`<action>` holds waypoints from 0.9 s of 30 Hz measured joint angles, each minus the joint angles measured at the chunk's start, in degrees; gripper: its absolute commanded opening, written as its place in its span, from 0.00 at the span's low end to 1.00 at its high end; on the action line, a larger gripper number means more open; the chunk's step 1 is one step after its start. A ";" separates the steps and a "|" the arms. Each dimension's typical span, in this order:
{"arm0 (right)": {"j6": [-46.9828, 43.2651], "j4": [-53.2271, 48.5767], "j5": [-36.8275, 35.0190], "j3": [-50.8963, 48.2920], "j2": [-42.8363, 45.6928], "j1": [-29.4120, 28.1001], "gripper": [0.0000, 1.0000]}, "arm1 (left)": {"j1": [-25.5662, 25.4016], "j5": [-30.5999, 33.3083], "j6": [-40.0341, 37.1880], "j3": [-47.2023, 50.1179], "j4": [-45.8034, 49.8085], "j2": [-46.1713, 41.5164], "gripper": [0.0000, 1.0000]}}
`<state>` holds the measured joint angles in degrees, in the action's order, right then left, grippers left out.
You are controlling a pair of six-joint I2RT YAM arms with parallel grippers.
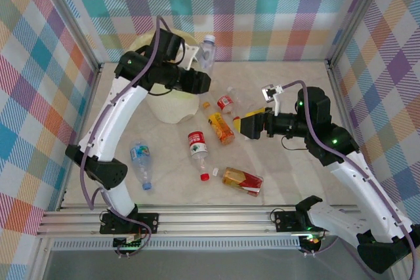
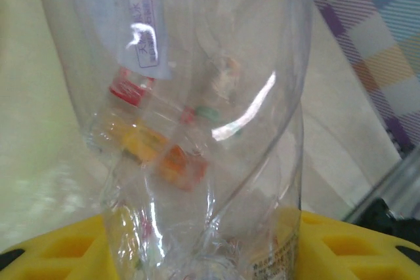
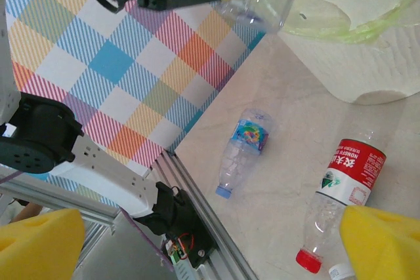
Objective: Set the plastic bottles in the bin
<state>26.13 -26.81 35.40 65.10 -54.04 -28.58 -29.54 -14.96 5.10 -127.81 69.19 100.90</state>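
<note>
My left gripper [image 1: 200,63] is shut on a clear plastic bottle [image 1: 207,52] and holds it over the right rim of the round pale-yellow bin [image 1: 172,106]. In the left wrist view that bottle [image 2: 197,129] stands between the yellow fingers [image 2: 59,247], with blurred red and orange shapes showing through it. My right gripper [image 1: 252,126] hangs open over the table's middle, its yellow fingertips [image 3: 384,240] wide apart with nothing between them. On the table lie a blue-label bottle [image 1: 141,162], a red-label bottle [image 1: 198,149], an orange bottle [image 1: 221,128], a small red-label one [image 1: 226,103] and an amber one [image 1: 243,180].
A red cap [image 1: 205,176] sits on the red-label bottle's neck. Checked walls close the table on three sides, and an aluminium rail [image 1: 210,218] runs along the near edge. The right wrist view has the bin's bag [image 3: 354,4], the blue-label bottle [image 3: 244,149] and the red-label bottle [image 3: 341,188].
</note>
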 measured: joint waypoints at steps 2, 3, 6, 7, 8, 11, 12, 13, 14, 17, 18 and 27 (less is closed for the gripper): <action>0.00 0.00 -0.02 -0.20 0.17 0.00 1.00 | 1.70 1.92 0.17 -1.40 -0.04 0.72 0.55; 0.00 0.00 -0.07 -0.31 0.22 0.00 1.00 | 2.75 2.89 0.33 -2.08 -0.07 1.05 0.55; 0.02 -0.04 -0.33 -0.63 0.24 0.00 1.00 | 6.08 4.39 1.29 -3.48 -0.20 1.79 0.55; 0.02 -0.20 -0.42 -0.66 0.24 0.00 1.00 | 7.26 4.61 1.55 -3.63 -0.31 1.97 0.55; 0.00 -0.24 -0.44 -0.66 0.24 0.00 1.00 | 8.22 4.76 1.75 -3.72 -0.33 2.16 0.55; 0.00 -0.28 -0.50 -0.66 0.24 0.00 1.00 | 11.02 5.22 2.36 -4.15 -0.55 3.08 0.55; 0.00 -0.28 -0.66 -0.66 0.24 0.00 1.00 | 11.85 5.22 2.40 -4.37 -0.59 3.52 0.55; 0.00 -0.28 -0.79 -0.66 0.24 0.00 1.00 | 12.61 5.22 2.40 -4.42 -0.79 3.89 0.55; 0.00 -0.28 -0.85 -0.66 0.24 0.00 1.00 | 13.18 5.20 2.40 -4.44 -0.98 4.20 0.55; 0.00 -0.46 -1.03 -0.68 0.26 0.00 1.00 | 14.80 5.25 2.23 -5.07 -1.81 5.81 0.55; 0.00 -0.66 -1.09 -0.68 0.26 0.00 1.00 | 15.26 5.25 2.03 -5.57 -1.88 6.60 0.55; 0.00 -1.29 -1.79 -1.20 1.03 0.00 1.00 | 17.75 7.43 1.25 -6.01 -1.60 11.58 0.56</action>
<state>26.13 -28.10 33.61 63.90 -53.01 -28.58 -11.79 -7.53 6.35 -133.82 67.59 112.49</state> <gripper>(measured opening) 0.996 0.554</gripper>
